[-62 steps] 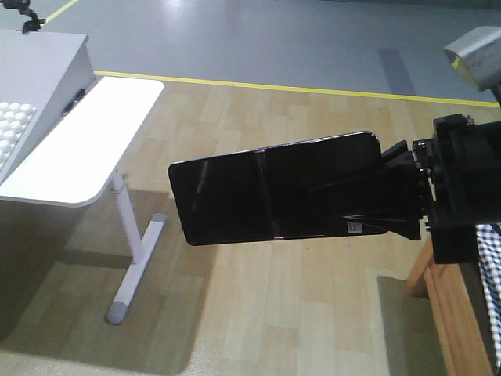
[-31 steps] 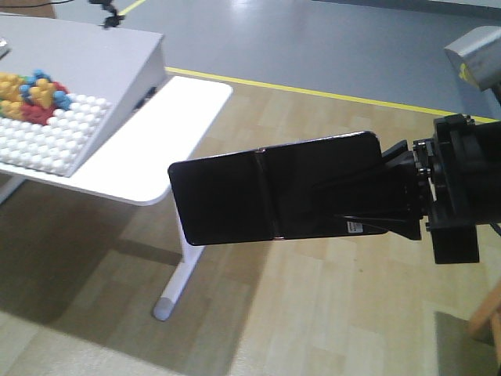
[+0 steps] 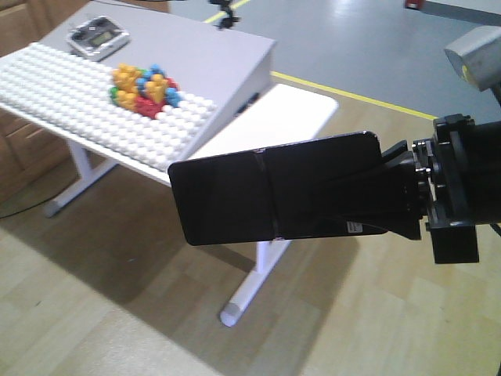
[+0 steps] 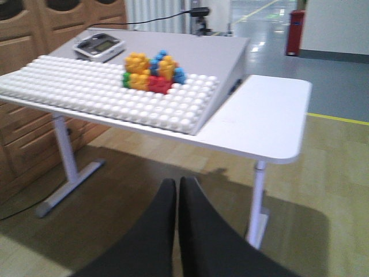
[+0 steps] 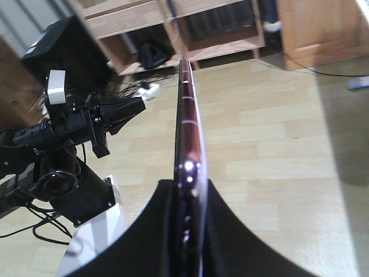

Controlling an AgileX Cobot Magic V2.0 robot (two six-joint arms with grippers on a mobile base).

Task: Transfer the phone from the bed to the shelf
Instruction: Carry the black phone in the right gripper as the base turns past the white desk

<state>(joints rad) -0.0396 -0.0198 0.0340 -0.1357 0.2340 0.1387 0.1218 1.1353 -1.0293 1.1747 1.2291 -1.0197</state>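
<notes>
The phone point(image 3: 266, 192) is a long glossy black slab with a seam across its middle and a small white sticker, held flat-on in mid-air above the wood floor. My right gripper point(image 3: 368, 200) is shut on its right end. In the right wrist view the phone point(image 5: 187, 109) shows edge-on with a pinkish rim, clamped in the right gripper point(image 5: 188, 187). My left gripper point(image 4: 176, 183) is shut with nothing in it, over the floor before a white table. The shelf point(image 5: 124, 17) of light wood stands across the floor, far beyond the phone. The bed is out of view.
A white table point(image 3: 293, 117) with a sloped studded board point(image 3: 86, 102), coloured blocks point(image 3: 145, 86) and a grey device point(image 3: 98, 35) stands left of the phone. Wooden cabinets point(image 3: 23, 31) sit behind it. A yellow floor line point(image 3: 352, 95) runs beyond. My right arm point(image 5: 63, 135) shows at right.
The view has swung left: the white table slid right and closer, its studded board and blocks coming into sight. The wooden frame at lower right left the view. The phone stays fixed in the right gripper.
</notes>
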